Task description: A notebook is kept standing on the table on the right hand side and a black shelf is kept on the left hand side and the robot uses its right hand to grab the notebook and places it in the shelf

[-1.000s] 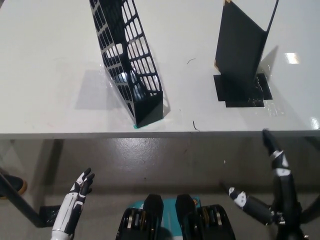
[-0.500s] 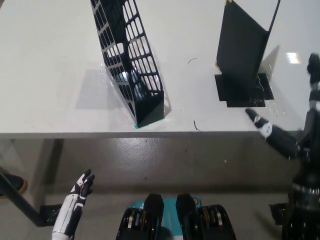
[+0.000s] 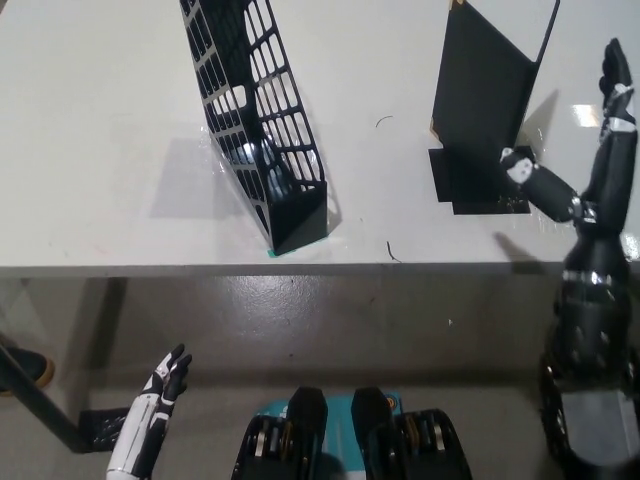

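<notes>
A black notebook (image 3: 484, 90) stands upright on the white table (image 3: 100, 150) at the right, resting on a black base patch (image 3: 480, 185). My black right hand (image 3: 585, 165) is raised just to the right of the notebook, open with fingers spread, close to it but not holding it. A black lattice shelf (image 3: 258, 120) stands left of the middle of the table, leaning, with its open top facing up. My white left hand (image 3: 160, 385) rests low at the bottom left, below the table edge, open.
The table's front edge (image 3: 300, 268) runs across the picture, with grey floor below it. A dark table leg (image 3: 40, 410) and a shoe (image 3: 25, 368) show at the far lower left. Bright light reflections lie on the table at the right.
My right hand has risen from below the table edge up over the table and moved toward the notebook's right side. The left hand has barely moved.
</notes>
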Controlling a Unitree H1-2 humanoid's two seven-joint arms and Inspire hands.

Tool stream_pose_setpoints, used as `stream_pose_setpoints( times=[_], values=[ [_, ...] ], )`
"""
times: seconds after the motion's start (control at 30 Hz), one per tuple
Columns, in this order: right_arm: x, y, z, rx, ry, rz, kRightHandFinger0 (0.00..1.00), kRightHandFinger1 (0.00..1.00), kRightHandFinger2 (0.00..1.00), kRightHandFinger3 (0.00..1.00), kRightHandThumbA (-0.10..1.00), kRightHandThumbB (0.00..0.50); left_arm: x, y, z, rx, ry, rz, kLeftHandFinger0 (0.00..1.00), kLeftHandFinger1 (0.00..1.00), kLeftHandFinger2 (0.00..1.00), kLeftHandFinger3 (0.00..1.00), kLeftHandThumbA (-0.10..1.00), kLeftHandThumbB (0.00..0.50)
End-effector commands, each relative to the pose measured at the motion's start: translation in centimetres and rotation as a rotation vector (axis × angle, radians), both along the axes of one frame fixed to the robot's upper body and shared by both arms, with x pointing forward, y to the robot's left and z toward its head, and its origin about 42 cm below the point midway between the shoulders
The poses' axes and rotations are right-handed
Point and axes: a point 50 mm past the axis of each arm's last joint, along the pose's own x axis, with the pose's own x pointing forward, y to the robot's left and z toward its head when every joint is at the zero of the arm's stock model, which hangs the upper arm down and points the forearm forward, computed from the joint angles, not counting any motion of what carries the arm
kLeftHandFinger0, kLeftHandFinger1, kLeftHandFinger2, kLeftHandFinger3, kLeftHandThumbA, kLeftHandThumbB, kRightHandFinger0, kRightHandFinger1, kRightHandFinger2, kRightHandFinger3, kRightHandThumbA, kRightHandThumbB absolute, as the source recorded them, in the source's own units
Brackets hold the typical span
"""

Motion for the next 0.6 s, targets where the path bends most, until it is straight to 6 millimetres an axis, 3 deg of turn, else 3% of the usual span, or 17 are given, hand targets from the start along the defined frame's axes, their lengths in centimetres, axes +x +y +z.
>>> stream_pose_setpoints(
  times=[0.0, 0.07, 0.4, 0.43, 0.57],
  values=[
    [3.1, 0.8, 1.6, 0.064, -0.035, -0.066, 1.00, 1.00, 1.00, 1.00, 1.00, 0.320, -0.5, 0.2, 0.3, 0.009, -0.040, 0.013, 1.00, 1.00, 1.00, 1.00, 1.00, 0.175],
    [5.0, 1.0, 0.9, 0.100, 0.007, -0.049, 1.00, 1.00, 1.00, 1.00, 1.00, 0.332, -0.7, 0.3, 0.2, 0.001, -0.042, 0.018, 1.00, 1.00, 1.00, 1.00, 1.00, 0.167],
    [9.7, 2.7, 0.1, 0.192, 0.134, -0.048, 1.00, 1.00, 1.00, 1.00, 1.00, 0.354, -1.9, 0.9, -0.3, -0.015, -0.048, 0.053, 1.00, 1.00, 1.00, 1.00, 1.00, 0.155],
    [10.0, 2.7, 0.2, 0.191, 0.147, -0.050, 1.00, 1.00, 1.00, 1.00, 1.00, 0.341, -2.0, 0.9, -0.3, -0.016, -0.048, 0.052, 1.00, 1.00, 1.00, 1.00, 1.00, 0.154],
    [11.8, 3.2, 1.5, 0.217, 0.195, -0.059, 1.00, 1.00, 1.00, 1.00, 1.00, 0.380, -2.0, 0.8, -0.6, -0.020, -0.046, 0.042, 1.00, 1.00, 1.00, 1.00, 1.00, 0.160]
  ],
)
